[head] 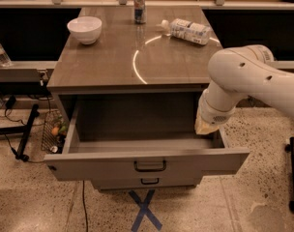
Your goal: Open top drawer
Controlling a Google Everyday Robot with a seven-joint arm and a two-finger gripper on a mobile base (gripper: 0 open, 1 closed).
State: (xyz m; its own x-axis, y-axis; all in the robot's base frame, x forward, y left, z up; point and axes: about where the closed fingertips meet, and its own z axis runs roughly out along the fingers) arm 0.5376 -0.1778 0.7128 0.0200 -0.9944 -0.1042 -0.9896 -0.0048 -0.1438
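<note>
- starting nearest you: blue tape x (pixel 144 210) on the floor.
- top drawer (pixel 89 167) stands pulled well out, dark handle (pixel 150 166) at front centre.
- gripper (pixel 205 127) hangs just inside the drawer's right side; you can't tell if it's apart or together.
- countertop (pixel 113 62) behind: white bowl (pixel 84 29) on the left, bottle (pixel 186 31) lying on the right, can (pixel 139 5) farthest.

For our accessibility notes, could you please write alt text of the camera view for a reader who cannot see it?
The top drawer of a grey-brown cabinet stands pulled wide open, with the claw of the white arm hanging at its right-hand side wall. A white bowl, a can and a toppled bottle sit on the cabinet top.
</note>
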